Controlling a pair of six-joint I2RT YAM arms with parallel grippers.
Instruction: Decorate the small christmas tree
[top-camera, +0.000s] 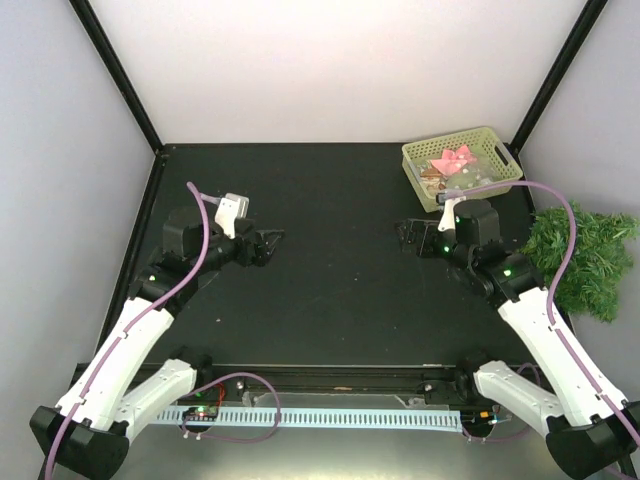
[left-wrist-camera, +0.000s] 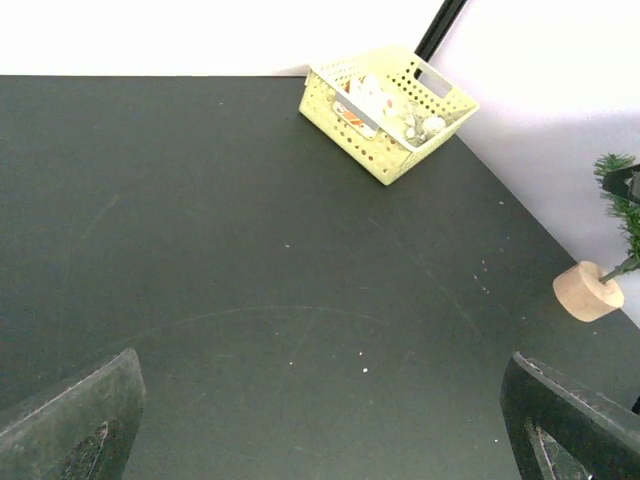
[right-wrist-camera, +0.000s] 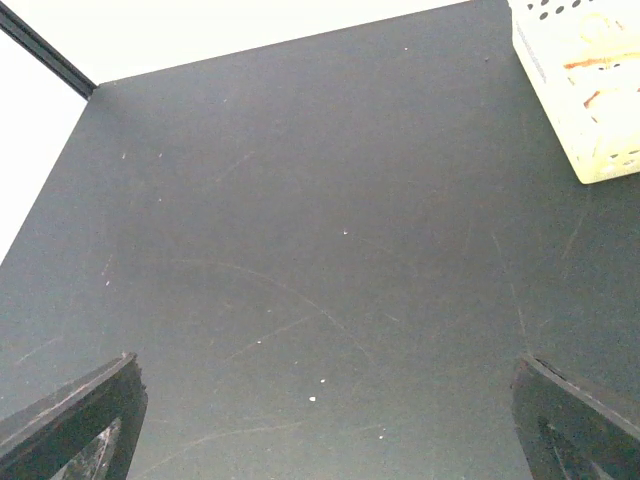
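Top view: one small christmas tree sits at the far right edge of the worktop, just beside the forearm of the right arm and well apart from the left arm. The right jaws face inward toward the centre, so the tree lies behind them, to their right. Both pairs of jaws stand wide apart with nothing between them. One pale green basket sits at the back right, near the right wrist. It holds several ornaments, too jumbled to count, with one pink piece on top.

Left wrist view: the two fingers sit at the lower corners, spread fully, with bare worktop between them. The basket is ahead. The tree's round wooden base is at the right edge, its trunk rising toward green needles, so I judge it upright.

Right wrist view: the fingers are also fully spread and empty. Only a corner of the basket shows at upper right, and the tree is out of frame. The right arm is nearer both.
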